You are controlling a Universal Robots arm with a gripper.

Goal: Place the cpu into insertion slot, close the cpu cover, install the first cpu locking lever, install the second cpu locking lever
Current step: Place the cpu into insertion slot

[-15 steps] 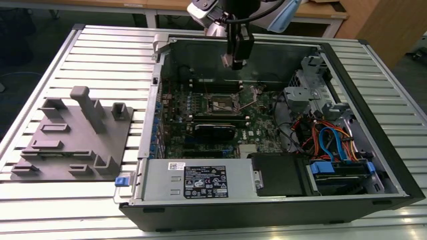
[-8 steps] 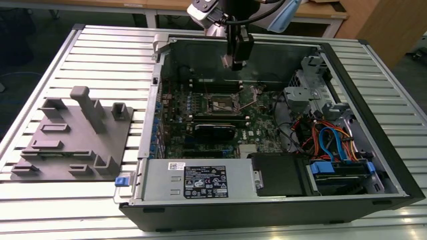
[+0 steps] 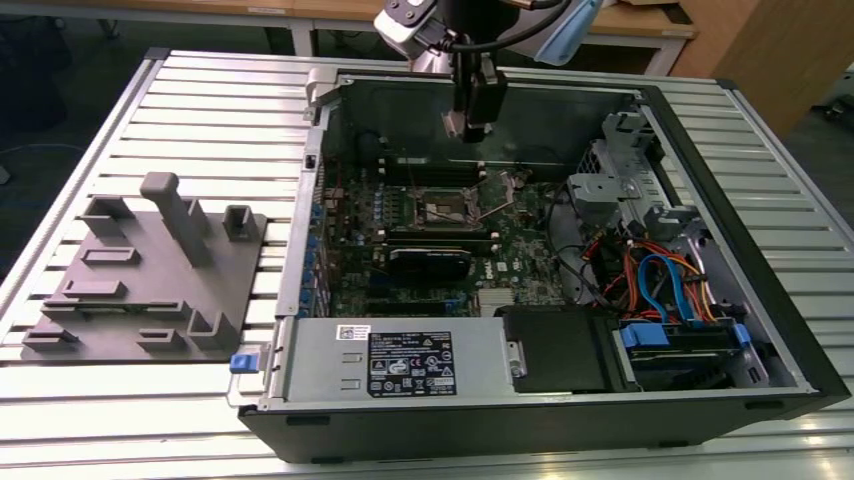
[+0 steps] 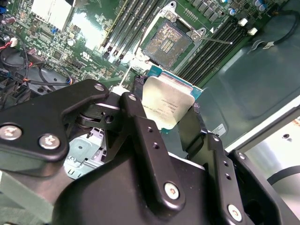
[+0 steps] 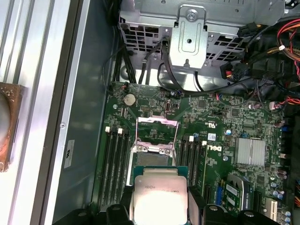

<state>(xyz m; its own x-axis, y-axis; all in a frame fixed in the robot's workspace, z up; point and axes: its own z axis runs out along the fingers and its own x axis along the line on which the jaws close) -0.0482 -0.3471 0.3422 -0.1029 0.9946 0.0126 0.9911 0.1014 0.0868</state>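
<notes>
Fingers (image 4: 140,127) of the gripper (image 4: 164,112) are clamped on the cpu (image 4: 166,105). The black pads press two opposite edges, and the pale metal top faces both wrist cameras. In the first wrist view the cpu (image 5: 159,197) sits square between the fingers, tilted little if at all.

Below and apart from the chip is the insertion slot (image 4: 168,41), with a dark, bare centre and nothing seated in it. A thin locking lever (image 4: 216,41) juts free beside the slot, not hooked down. The cover plate stands open.

Judged progress: none of the four steps is finished. The chip is carried but not placed, so cover and both levers are left to do.

In the exterior view the gripper (image 3: 470,118) hangs over the open computer case (image 3: 534,435), above the motherboard and toward the far side from the slot (image 3: 447,208). Memory slots (image 5: 115,159) flank the socket.

Farther out is the slatted surface (image 3: 200,90), with a grey fixture block (image 3: 147,280) on it at the exterior view's left.
</notes>
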